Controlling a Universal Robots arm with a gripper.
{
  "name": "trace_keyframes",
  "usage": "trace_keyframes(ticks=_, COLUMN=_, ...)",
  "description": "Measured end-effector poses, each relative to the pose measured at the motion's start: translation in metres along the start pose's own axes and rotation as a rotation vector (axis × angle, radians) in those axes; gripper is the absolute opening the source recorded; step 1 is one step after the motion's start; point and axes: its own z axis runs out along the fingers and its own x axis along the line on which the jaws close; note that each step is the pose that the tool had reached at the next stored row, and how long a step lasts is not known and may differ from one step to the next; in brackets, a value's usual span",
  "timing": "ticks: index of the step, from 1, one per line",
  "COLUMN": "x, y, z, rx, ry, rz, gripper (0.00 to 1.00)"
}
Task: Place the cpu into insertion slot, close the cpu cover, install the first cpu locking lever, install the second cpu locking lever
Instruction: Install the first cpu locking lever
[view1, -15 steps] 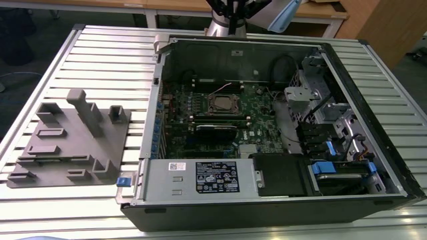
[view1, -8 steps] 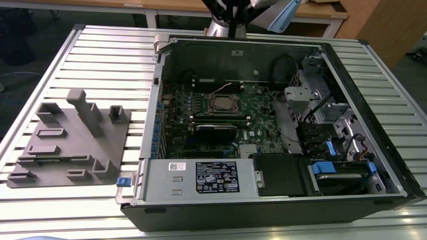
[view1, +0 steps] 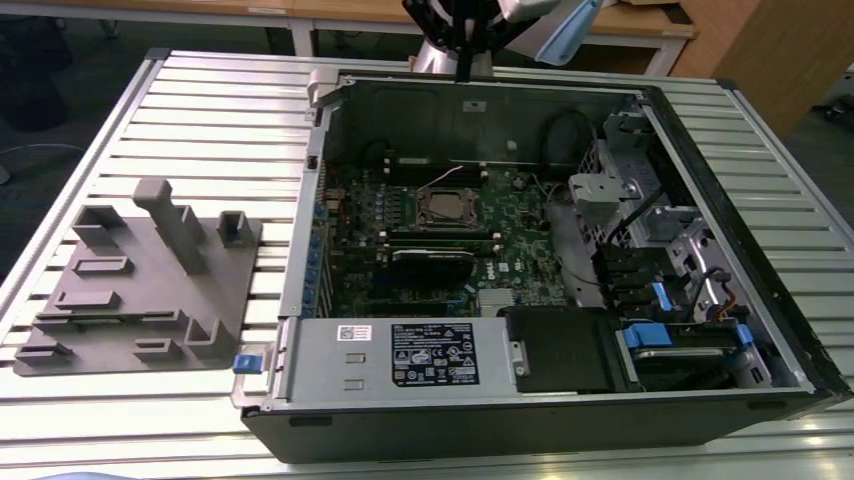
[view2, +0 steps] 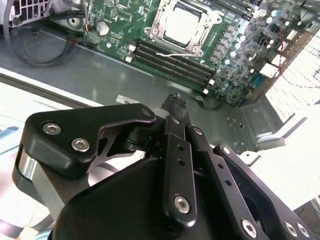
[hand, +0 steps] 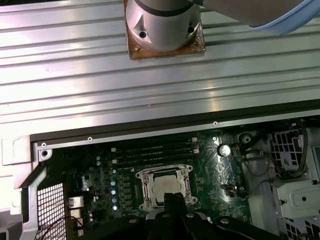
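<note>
**Hand poised over a loaded socket: lever work needs a clean line**

The hand (view2: 177, 102) hovers above the open computer case (view1: 534, 405), its fingers pressed together with nothing visible between them. Ahead of and below its tips, the cpu (view2: 181, 22) sits in the insertion slot (view1: 449, 209), with the cpu cover (view2: 157, 22) lying flat around it. One locking lever is raised; I cannot tell whether the other is latched. On that showing, the levers look like the step in hand. Descend straight, keep clear of the memory slots (view2: 170, 62) between hand and socket, and press on the lever, not the cover.
</note>
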Motion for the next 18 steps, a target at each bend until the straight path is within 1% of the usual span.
trace_keyframes(ticks=7, x=0.0004, y=-0.0014, z=0.0089, rx=0.0193, ry=-0.0027, rz=-0.001, gripper=0.1)
trace_keyframes(ticks=10, x=0.0004, y=-0.0017, z=0.0109, rx=0.0317, ry=-0.0044, rz=-0.002, gripper=0.1)
trace_keyframes(ticks=18, x=0.0005, y=-0.0018, z=0.0111, rx=0.0323, ry=-0.0046, rz=-0.002, gripper=0.1)
